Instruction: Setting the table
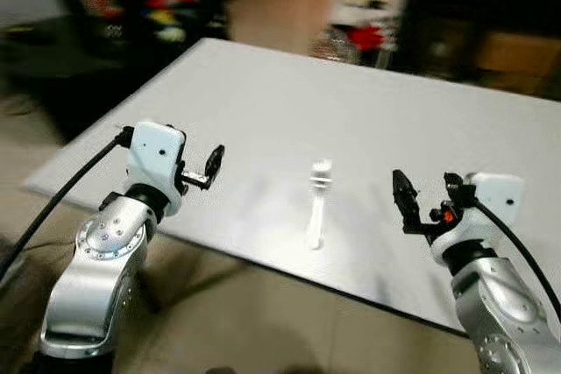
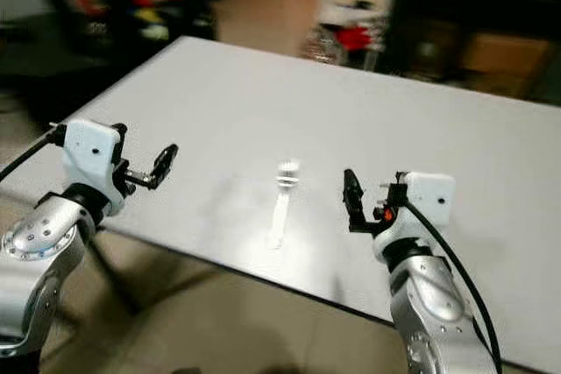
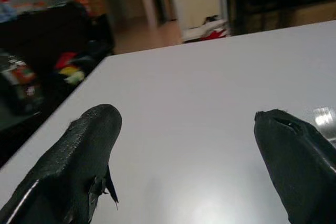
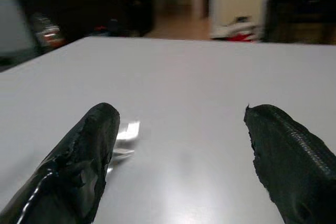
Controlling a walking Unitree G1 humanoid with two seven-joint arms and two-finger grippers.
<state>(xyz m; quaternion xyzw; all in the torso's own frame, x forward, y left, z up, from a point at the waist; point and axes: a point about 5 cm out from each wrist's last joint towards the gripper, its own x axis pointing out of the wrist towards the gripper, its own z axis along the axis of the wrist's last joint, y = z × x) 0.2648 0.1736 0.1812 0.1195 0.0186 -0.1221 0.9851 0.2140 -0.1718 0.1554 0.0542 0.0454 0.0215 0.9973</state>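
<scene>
Left eye view: a pale grey table (image 1: pixel 263 102) runs away toward twelve o'clock, and on it lies one small shiny piece of cutlery (image 1: pixel 317 201), slim handle toward six, broader head toward twelve. It's blurred, so fork or spoon, I can't say. The left gripper (image 1: pixel 213 164) hovers at the table's near edge, at nine o'clock from the cutlery, well apart from it. The right gripper (image 1: pixel 421 199) sits at three o'clock from it, nearer, its black fingers spread with nothing between them. Bare tabletop all around the cutlery. Beyond the far edge, dark furniture (image 1: pixel 105 6) with red and yellow clutter at eleven, a red item (image 1: pixel 366 37) at one.

Right eye view: same layout. The cutlery (image 2: pixel 282 201) lies just inside the near edge (image 2: pixel 219 260), floor below.

Left wrist view: the two black fingers (image 3: pixel 79 161) stand wide apart, empty, open table between them. A bright glint of the cutlery (image 3: pixel 324 116) shows beside one fingertip.

Right wrist view: the fingers (image 4: pixel 79 166) are parted wide here too, gripping nothing. The cutlery's shiny head (image 4: pixel 127 132) peeks out just beside one finger, flat on the table.
</scene>
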